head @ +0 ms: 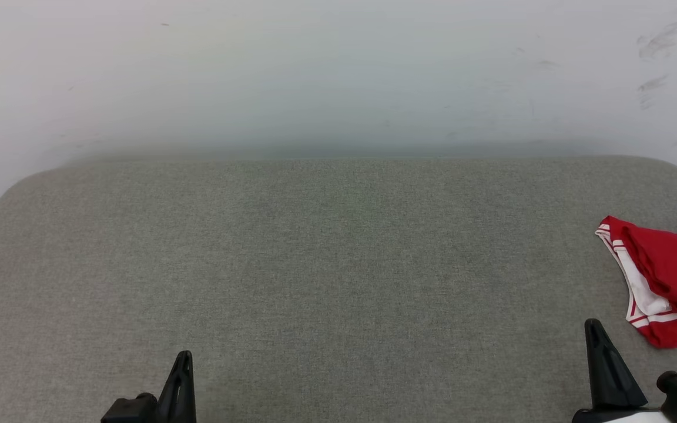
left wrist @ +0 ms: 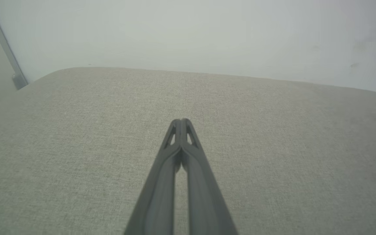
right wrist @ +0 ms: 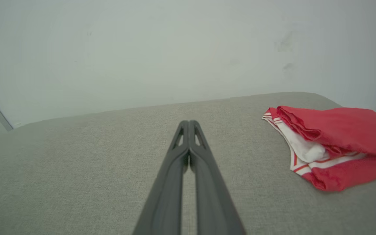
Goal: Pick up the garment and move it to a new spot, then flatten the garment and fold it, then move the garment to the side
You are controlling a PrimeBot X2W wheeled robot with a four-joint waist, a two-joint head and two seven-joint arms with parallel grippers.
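Left pincer (left wrist: 181, 121), right pincer (right wrist: 188, 122), long dark grey tapering fingers (left wrist: 160, 186), slotted tips

I see my left gripper (left wrist: 181, 121) with its two fingers pressed together, empty, pointing forward. My right gripper (right wrist: 188, 122) looks the same: tips meeting, nothing between them. The two sit well apart.

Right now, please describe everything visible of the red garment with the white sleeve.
The red knit-looking garment lies folded, somewhat rumpled, at the right edge of the grey woven fabric surface, running out of the head view. A white sleeve with red-white striped trim shows between red layers. Only the surface touches it.
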